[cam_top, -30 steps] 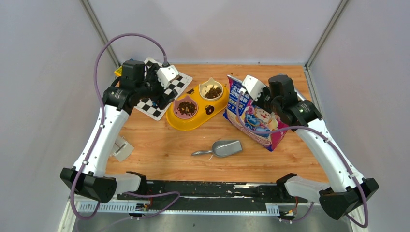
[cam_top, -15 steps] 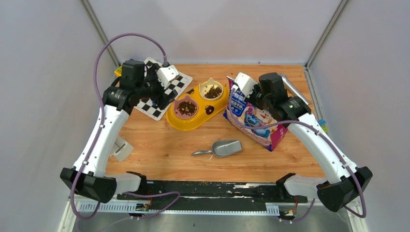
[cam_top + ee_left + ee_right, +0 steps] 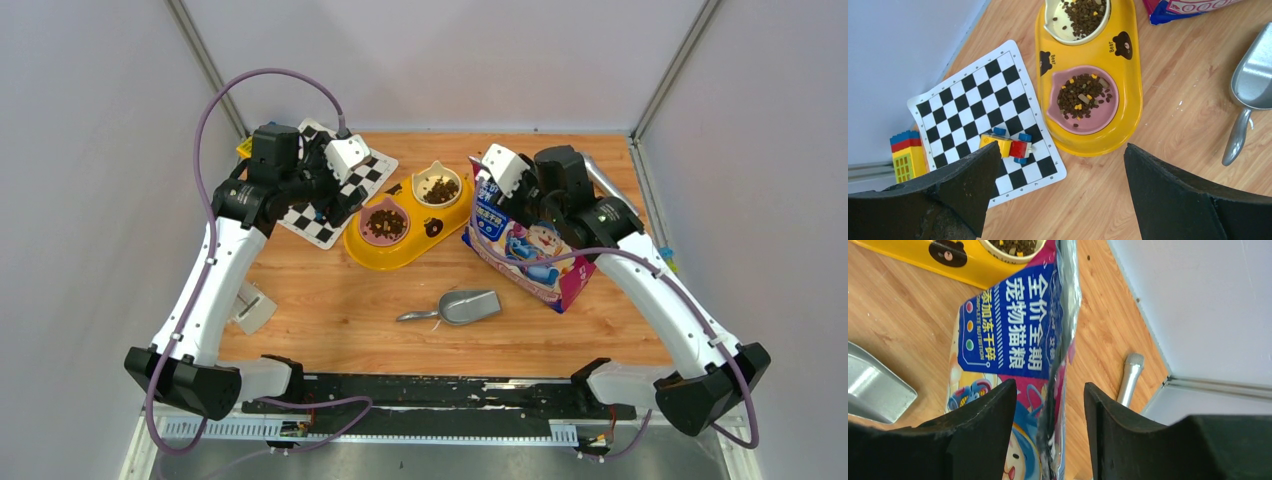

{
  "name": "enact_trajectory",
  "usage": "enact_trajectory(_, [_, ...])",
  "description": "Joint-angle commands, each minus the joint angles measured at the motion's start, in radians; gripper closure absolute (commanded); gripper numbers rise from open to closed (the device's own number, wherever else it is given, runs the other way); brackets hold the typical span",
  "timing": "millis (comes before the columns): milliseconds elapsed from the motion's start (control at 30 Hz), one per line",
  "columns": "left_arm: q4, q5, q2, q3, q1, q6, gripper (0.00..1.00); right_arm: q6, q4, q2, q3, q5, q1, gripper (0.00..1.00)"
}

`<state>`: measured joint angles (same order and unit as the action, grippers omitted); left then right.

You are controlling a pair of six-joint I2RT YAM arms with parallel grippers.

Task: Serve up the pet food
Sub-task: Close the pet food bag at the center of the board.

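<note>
The pet food is dark kibble lying in both bowls of the yellow feeder: the pink bowl and the cream bowl. The blue-and-pink cat bag stands right of the feeder. My right gripper is open, and the bag's thin top edge runs between its fingers without being pinched. My left gripper hangs wide open and empty above the near end of the feeder and the checkered mat's corner.
A grey scoop lies empty on the wood in front of the feeder. The checkered mat carries a toy car, and a block stack stands beside it. A metal cylinder lies behind the bag near the right wall.
My right gripper shifted left along the bag's top and its jaws opened, letting go of the bag's edge. The bag stays standing. The left arm has not moved.
</note>
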<state>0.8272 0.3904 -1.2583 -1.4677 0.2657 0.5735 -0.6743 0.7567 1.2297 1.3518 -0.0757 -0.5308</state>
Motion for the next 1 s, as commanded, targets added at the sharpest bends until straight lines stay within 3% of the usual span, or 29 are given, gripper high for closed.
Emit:
enact_trajectory(0, [-0.014,0.022,0.01,-0.006,-0.008,-0.008,0.0,0.03,-0.079,0.04,0.063,0.011,-0.016,0.46])
enact_trajectory(200, [-0.015,0.021,0.013,-0.002,-0.008,-0.008,0.0,0.015,-0.161,0.099,0.04,-0.068,-0.03,0.47])
enact_trajectory(300, [-0.015,0.022,0.012,-0.003,-0.008,-0.008,0.0,0.015,-0.184,0.108,0.031,-0.086,-0.033,0.53])
enact_trajectory(333, [-0.016,0.023,0.011,-0.003,-0.008,-0.008,0.0,0.015,-0.187,0.108,0.03,-0.091,-0.034,0.69])
enact_trajectory(367, [-0.017,0.025,0.011,-0.003,-0.008,-0.008,0.0,0.017,-0.191,0.109,0.033,-0.098,-0.034,0.94])
enact_trajectory(400, [-0.017,0.025,0.01,-0.002,-0.008,-0.008,0.0,0.022,-0.19,0.108,0.036,-0.097,-0.034,1.0])
enact_trajectory(633, [-0.017,0.029,0.008,0.001,-0.008,-0.008,0.0,0.044,-0.206,0.079,0.048,-0.092,-0.041,1.0])
enact_trajectory(667, [-0.017,0.029,0.007,0.0,-0.008,-0.008,0.0,0.051,-0.185,0.091,0.062,-0.083,-0.042,0.99])
enact_trajectory(733, [-0.019,0.028,0.007,-0.001,-0.008,-0.008,0.0,0.068,-0.169,0.106,0.075,-0.061,-0.043,0.65])
enact_trajectory(767, [-0.018,0.028,0.006,-0.001,-0.008,-0.009,0.0,0.07,-0.169,0.109,0.074,-0.051,-0.044,0.52])
enact_trajectory(800, [-0.017,0.027,0.006,-0.002,-0.008,-0.009,0.0,0.073,-0.171,0.112,0.078,-0.046,-0.046,0.46])
enact_trajectory(967, [-0.015,0.027,0.009,-0.001,-0.008,-0.009,0.0,0.086,-0.189,0.146,0.11,-0.028,-0.048,0.41])
